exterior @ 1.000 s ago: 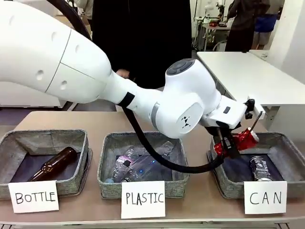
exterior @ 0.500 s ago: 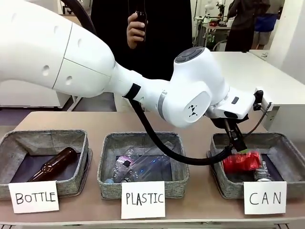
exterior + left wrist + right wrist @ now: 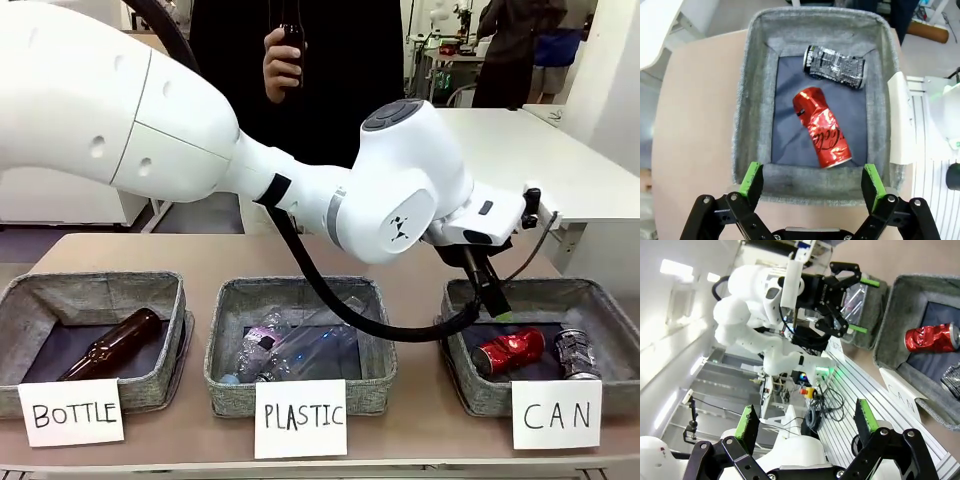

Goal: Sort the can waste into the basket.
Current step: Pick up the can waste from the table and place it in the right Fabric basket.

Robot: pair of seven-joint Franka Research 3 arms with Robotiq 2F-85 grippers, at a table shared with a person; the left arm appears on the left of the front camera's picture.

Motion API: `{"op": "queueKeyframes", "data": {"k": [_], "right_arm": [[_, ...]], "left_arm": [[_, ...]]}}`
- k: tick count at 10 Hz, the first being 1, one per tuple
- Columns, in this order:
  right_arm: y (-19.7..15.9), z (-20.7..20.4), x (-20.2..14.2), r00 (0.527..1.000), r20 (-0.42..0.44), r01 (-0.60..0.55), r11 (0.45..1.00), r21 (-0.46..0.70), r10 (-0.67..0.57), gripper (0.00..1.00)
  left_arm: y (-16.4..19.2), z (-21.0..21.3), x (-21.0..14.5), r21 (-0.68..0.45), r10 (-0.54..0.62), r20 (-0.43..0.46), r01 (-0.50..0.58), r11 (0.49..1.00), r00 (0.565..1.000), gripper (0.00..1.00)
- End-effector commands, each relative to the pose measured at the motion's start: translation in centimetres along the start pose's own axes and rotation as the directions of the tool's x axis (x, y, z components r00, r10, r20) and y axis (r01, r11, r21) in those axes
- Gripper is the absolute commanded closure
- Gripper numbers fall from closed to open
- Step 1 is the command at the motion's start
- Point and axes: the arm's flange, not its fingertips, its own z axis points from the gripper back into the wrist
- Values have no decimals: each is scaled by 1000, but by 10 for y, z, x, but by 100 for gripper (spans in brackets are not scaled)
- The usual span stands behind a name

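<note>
The grey basket carded "CAN" stands at the right of the table. Inside it lie a dented red can and a silvery can, side by side. My left gripper hangs just above the basket's left side. In the left wrist view the left gripper is open and holds nothing, with the red can and the silvery can lying free on the dark lining beyond it. My right gripper is open and holds nothing, far from the basket and the red can.
A basket carded "BOTTLE" holds a brown glass bottle. The middle "PLASTIC" basket holds clear plastic bottles. Across the table a person's hand holds a dark bottle upright. My left arm spans the table above the baskets.
My left gripper opened and let go of the red can, which dropped into the basket beside the silvery can. The person's hand rose with a dark bottle.
</note>
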Motion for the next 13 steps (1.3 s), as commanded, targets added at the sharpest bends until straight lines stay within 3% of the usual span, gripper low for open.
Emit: {"op": "queueKeyframes", "data": {"k": [1,2,3,4,5,6,7,9,10,11,13], "right_arm": [[3,0,0,1000,-2,14,1000,0,-14,0],[3,0,0,1000,-2,14,1000,0,-14,0],[3,0,0,1000,-2,14,1000,0,-14,0],[3,0,0,1000,-2,14,1000,0,-14,0],[3,0,0,1000,-2,14,1000,0,-14,0],[3,0,0,1000,-2,14,1000,0,-14,0],[3,0,0,1000,-2,14,1000,0,-14,0],[3,0,0,1000,-2,14,1000,0,-14,0],[3,0,0,1000,-2,14,1000,0,-14,0],[3,0,0,1000,-2,14,1000,0,-14,0],[3,0,0,1000,-2,14,1000,0,-14,0]], "left_arm": [[-1,23,-2,18,56,-28,-55,998,998,0],[2,26,-3,14,62,-57,-62,998,996,0],[10,47,-13,-23,118,-195,-124,992,974,0],[23,94,-46,26,207,-396,-215,976,894,0],[38,147,-85,30,298,-468,-322,946,832,0],[51,200,-125,-41,344,-478,-412,910,808,0],[58,246,-171,43,500,-381,-525,850,778,0],[48,322,-267,37,689,-229,-701,712,688,0],[42,350,-311,57,783,-145,-785,617,605,0],[40,376,-355,13,847,-88,-849,528,525,0],[50,419,-453,-227,918,-32,-897,379,395,0]]}}
